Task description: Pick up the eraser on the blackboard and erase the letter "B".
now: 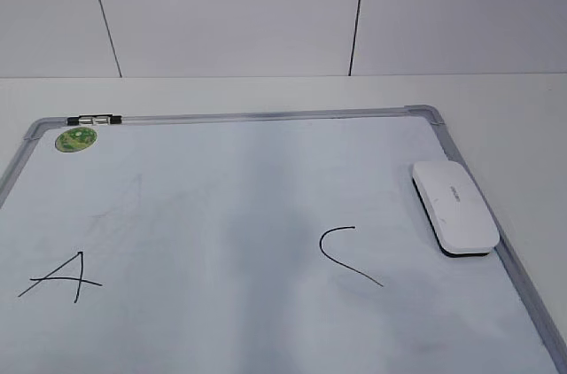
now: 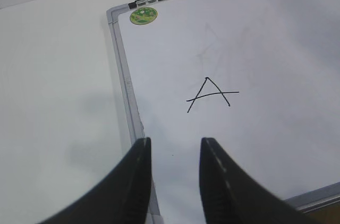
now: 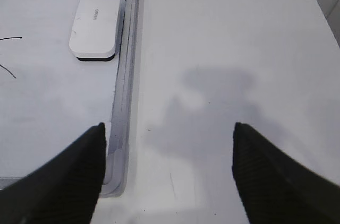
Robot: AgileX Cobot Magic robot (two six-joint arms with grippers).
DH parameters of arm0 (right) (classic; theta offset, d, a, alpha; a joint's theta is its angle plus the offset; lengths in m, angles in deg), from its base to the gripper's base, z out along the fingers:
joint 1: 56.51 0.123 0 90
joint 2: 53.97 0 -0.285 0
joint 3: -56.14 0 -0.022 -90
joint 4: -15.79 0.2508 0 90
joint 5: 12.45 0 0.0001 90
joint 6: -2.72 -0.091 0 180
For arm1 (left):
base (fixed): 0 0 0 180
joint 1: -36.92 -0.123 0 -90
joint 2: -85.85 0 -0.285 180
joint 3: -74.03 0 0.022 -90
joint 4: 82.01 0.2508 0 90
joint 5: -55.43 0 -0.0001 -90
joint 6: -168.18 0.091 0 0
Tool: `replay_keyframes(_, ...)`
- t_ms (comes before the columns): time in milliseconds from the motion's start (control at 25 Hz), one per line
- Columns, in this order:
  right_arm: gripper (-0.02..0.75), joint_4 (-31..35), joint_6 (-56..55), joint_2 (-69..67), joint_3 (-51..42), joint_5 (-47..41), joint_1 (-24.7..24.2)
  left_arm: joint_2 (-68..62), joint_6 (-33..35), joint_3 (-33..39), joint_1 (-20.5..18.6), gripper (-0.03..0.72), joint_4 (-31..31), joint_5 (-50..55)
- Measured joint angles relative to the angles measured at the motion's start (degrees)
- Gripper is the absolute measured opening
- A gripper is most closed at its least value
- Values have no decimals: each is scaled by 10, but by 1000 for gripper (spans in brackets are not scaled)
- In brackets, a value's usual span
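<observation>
Between the right fingers point(image 3: 167, 176) — spread wide, holding nothing — lies bare table point(image 3: 223, 49); ahead and to their left the eraser point(image 3: 95, 26) rests on the blackboard point(image 3: 48, 96), against its frame. Beyond the left fingers point(image 2: 174, 181) — slightly parted, empty — sits the "A" point(image 2: 211, 94). No "B" shows, only "C" point(image 1: 347, 254).

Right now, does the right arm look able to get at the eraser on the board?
Probably yes. The eraser lies alone by the board's right frame, ahead and left of the right gripper, whose fingers are spread wide. Nothing lies between them.
</observation>
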Motion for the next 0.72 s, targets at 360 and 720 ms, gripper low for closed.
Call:
replay_keyframes(360,554,0,0,0,0,0,0,0,0,0,2,238,-2,0)
replay_keyframes(720,554,0,0,0,0,0,0,0,0,0,2,238,-2,0)
